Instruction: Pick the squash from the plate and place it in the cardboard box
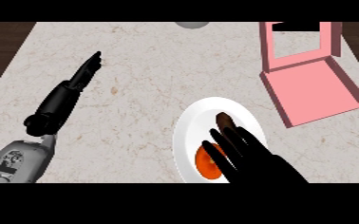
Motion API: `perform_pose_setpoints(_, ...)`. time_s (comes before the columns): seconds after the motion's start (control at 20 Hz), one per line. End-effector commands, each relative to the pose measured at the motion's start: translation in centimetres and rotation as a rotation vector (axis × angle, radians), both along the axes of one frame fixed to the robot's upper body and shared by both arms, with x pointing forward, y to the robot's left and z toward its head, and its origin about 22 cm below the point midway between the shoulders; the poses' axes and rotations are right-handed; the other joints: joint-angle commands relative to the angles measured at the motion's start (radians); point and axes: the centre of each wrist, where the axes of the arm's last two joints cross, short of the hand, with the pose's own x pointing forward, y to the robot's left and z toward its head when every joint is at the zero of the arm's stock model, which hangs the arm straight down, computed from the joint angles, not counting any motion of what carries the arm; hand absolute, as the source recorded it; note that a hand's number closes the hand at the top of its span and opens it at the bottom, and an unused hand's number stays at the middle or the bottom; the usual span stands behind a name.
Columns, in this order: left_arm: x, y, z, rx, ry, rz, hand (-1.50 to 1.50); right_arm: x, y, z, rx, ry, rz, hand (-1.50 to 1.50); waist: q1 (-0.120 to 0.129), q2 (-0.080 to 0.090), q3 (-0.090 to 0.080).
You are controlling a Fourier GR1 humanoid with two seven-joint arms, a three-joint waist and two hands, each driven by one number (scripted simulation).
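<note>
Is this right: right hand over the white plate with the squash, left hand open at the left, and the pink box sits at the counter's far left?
Not quite. The head view shows the pink box at the counter's far right, beyond the white plate. The rest holds: right hand over the squash, left hand open at the left.

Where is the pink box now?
In the head view the pink box stands open at the counter's far right, beyond and right of the white plate.
</note>
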Motion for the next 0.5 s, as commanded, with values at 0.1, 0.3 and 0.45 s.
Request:
perform_pose_setpoints(0.1, 0.2, -0.2, -0.1, 0.008, 0.003, 0.005, 0.0, -1.3, 4.8, -1.4, -0.096, 0.039, -0.087, -1.5, -0.009, -0.002, 0.001)
perform_pose_setpoints(0.3, -0.6, 0.3, 1.7, -0.005, -0.017, 0.006, 0.0, -1.4, 6.1, -2.3, -0.123, 0.05, -0.107, -1.5, -0.004, -0.004, 0.002)
perform_pose_setpoints(0.45, -0.6, -0.9, -0.5, -0.004, 0.019, 0.002, 0.0, -0.4, 7.7, -3.7, -0.174, 0.004, -0.127, -1.5, -0.009, -0.001, 0.002)
